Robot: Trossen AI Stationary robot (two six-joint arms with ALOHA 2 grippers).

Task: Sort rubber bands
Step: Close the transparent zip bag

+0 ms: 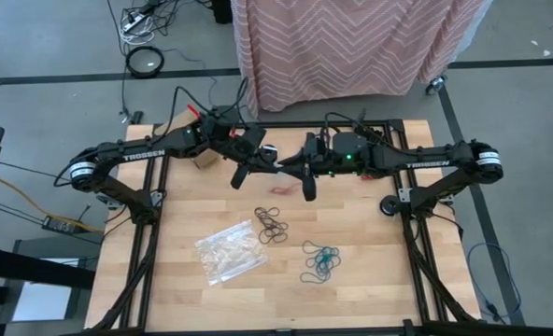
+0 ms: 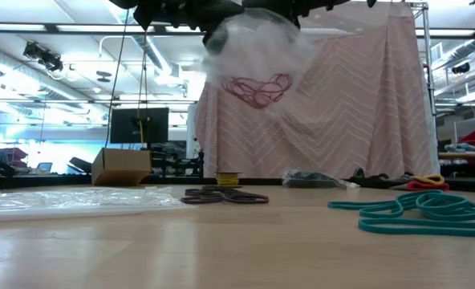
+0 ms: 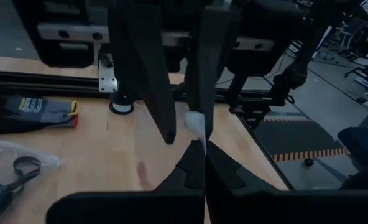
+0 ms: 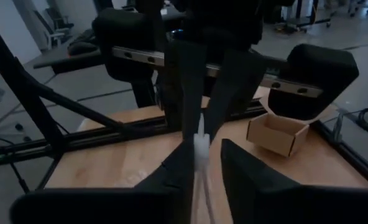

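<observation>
So both arms are up over the far middle of the table with a clear plastic bag hanging in the air between them, and you can see a clump of red rubber bands sitting in the bottom of it. The left gripper is fully pinched shut on a bit of the bag's edge, and the right gripper is right up against it with its fingers narrowed most of the way onto the same film. I can't say for sure it has a solid grip yet, but it looks like it's clamping. My guess is they each take a side of the mouth so the bag can be pulled open for more bands, since film that floppy won't stay open on its own. The rest of the sorting is down on the wood: a dark pile of black rubber bands near the centre, the teal rubber bands just to the right of them, and a second clear bag lying flat to their left. A small cardboard box sits at the back on the left side.
</observation>
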